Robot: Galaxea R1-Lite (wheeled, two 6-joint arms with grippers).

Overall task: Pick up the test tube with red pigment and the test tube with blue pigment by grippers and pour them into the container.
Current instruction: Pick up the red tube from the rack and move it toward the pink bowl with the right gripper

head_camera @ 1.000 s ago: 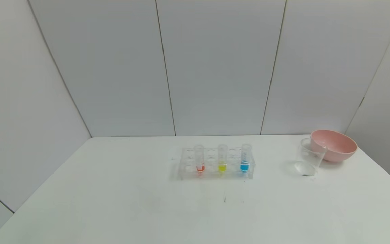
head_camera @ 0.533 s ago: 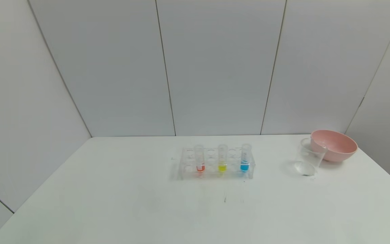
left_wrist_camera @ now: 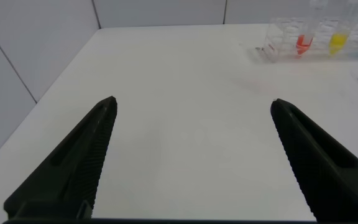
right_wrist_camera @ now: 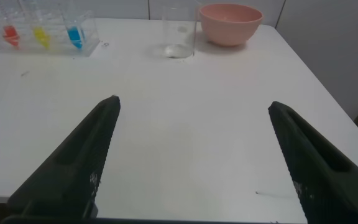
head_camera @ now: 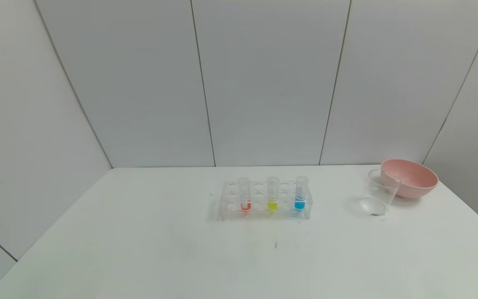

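Red tube (head_camera: 245,198) and blue tube (head_camera: 300,197) upright in rack (head_camera: 264,212). Left hand (left_wrist_camera: 191,124) and right hand (right_wrist_camera: 191,124) released, over bare tabletop (head_camera: 181,249).

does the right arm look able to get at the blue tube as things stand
Probably yes. The right gripper has its jaws wide open over bare table, and nothing lies between it and the test tube with blue pigment, which stands upright at the rack's right end, clear of the container.
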